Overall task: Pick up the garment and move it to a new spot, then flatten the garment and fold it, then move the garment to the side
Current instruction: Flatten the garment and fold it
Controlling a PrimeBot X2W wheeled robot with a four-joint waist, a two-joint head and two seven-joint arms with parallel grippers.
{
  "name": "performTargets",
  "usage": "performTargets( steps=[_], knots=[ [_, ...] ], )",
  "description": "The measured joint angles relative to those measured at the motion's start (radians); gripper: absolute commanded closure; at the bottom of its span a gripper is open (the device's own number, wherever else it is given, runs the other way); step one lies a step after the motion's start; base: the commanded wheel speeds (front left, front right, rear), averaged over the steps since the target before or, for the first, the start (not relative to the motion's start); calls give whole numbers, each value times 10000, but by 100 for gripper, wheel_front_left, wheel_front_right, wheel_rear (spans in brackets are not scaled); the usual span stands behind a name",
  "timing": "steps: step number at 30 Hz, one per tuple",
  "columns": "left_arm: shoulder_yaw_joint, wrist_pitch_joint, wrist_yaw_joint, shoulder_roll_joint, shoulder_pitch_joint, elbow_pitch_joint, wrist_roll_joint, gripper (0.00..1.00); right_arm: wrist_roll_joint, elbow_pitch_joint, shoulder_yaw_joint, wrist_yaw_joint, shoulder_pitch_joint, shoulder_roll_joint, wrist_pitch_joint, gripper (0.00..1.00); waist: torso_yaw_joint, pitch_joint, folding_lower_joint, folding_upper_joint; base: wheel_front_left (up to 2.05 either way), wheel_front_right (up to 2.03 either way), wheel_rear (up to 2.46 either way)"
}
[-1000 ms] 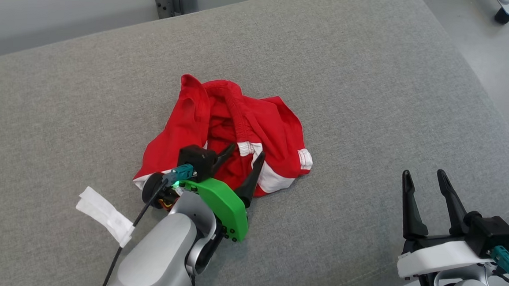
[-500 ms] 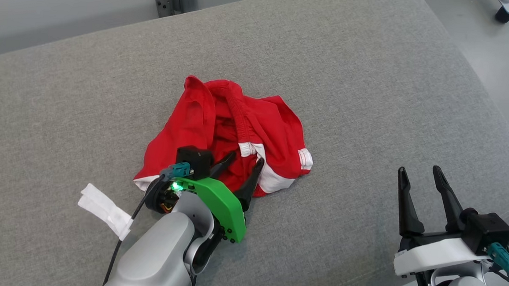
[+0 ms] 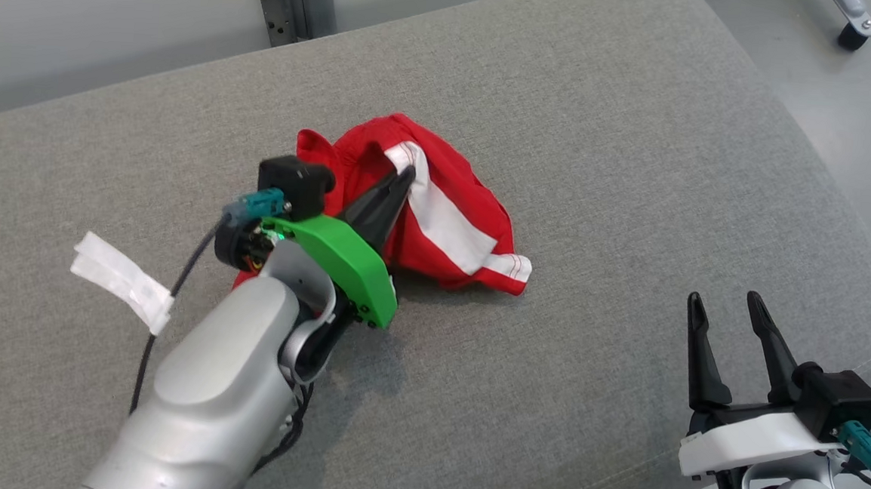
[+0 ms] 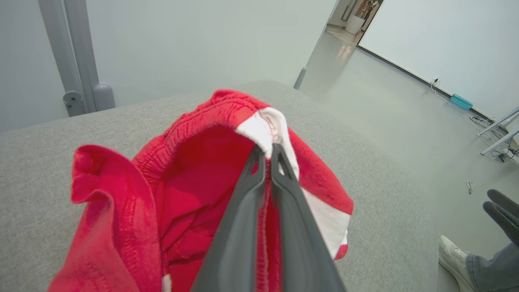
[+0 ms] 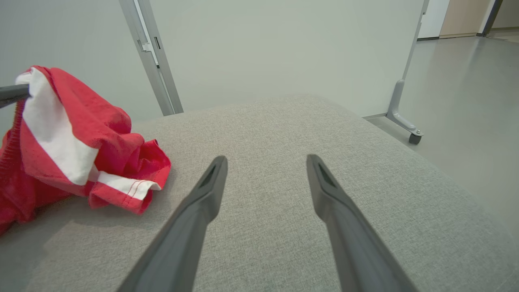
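Head view: left fingers [image 3: 379, 202] clamped on garment [image 3: 476, 202], partly hidden behind wrist [image 3: 332, 257]; right fingers [image 3: 701, 359] apart.

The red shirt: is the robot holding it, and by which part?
Yes. The left end effector is shut on the red shirt, pinching a white-and-red edge. The right end effector is open and empty.

Bright, even light (soft shadows), sharp frames.
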Motion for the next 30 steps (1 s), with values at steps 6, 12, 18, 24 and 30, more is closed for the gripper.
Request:
performTargets(
  steps=[6, 12, 18, 24, 30],
  knots=[
    [192, 1536, -140, 832, -1067, -1064, -662, 100, 0, 56, 52, 0, 3, -17, 0, 0, 60, -248, 0, 0, 0, 0, 0],
    [276, 3799, -199, 1912, -2109, -2288, -1916, 100, 6, 90, 236, 0, -29, -69, 0, 0, -68, -408, 0, 0, 0, 0, 0],
    [629, 4738, -82, 2840, -3263, -2807, -1956, 100, 92, 146, 339, 0, -42, -17, 0, 0, -376, -446, 0, 0, 0, 0, 0],
    [784, 4585, 151, 2824, -4236, -2811, -1592, 100, 184, 215, 405, 0, -43, 61, 0, 0, -636, -421, 0, 0, 0, 0, 0],
    [729, 4176, 44, 2627, -4515, -2922, -1467, 100, 197, 192, 316, 0, -51, 94, 0, 0, -729, -324, 0, 0, 0, 0, 0]
  ],
)
